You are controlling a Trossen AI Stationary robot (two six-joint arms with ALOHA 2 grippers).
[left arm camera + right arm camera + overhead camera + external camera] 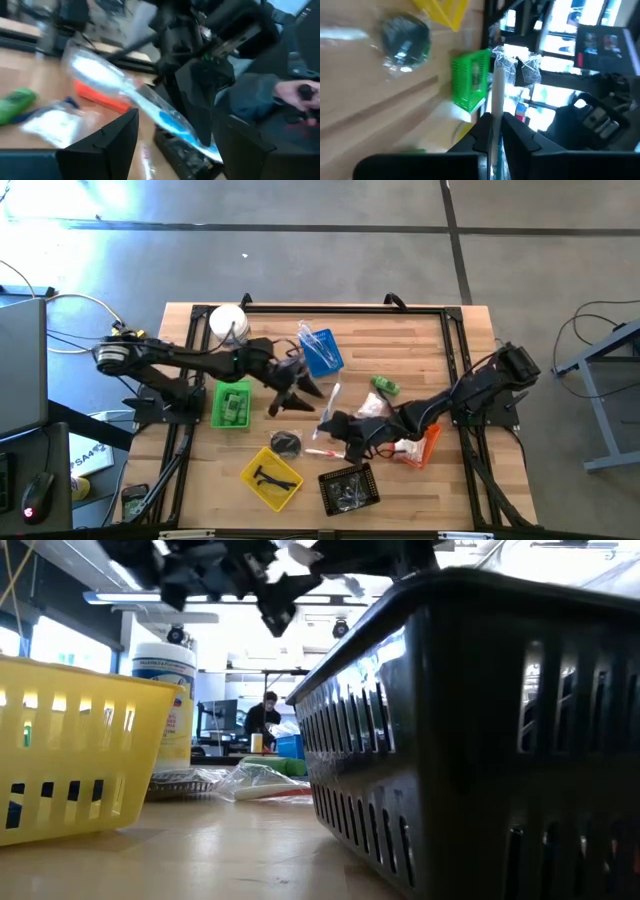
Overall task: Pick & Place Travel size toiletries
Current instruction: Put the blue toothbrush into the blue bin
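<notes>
My right gripper [335, 423] is above the table's middle, shut on a toothbrush in a clear wrapper [334, 400]. My left gripper [297, 398] is just to its left, open. In the left wrist view the wrapped toothbrush [125, 87] passes between my left fingers [107, 142] without visibly touching them, and the right gripper [200, 100] is behind it. A green bottle [385, 385], a white sachet [372, 408], a dark wrapped item [287, 443] and a thin red-and-white piece [320, 451] lie on the table. My right gripper pinches the toothbrush's shaft [493, 107] between its two fingers [517, 132]. The brush lies across the fingers' line, and its crinkled wrapper end [512, 62] sticks out beyond them. It is lifted clear of the table, pointing toward the far edge.
Trays stand around the middle: green [232, 405], blue [322, 350], orange [425, 448], yellow [272, 477] and black [350, 488]. A white tub [228, 325] is at the far left. A person [265, 718] sits far behind the table, and a hand [295, 95] shows beyond it.
</notes>
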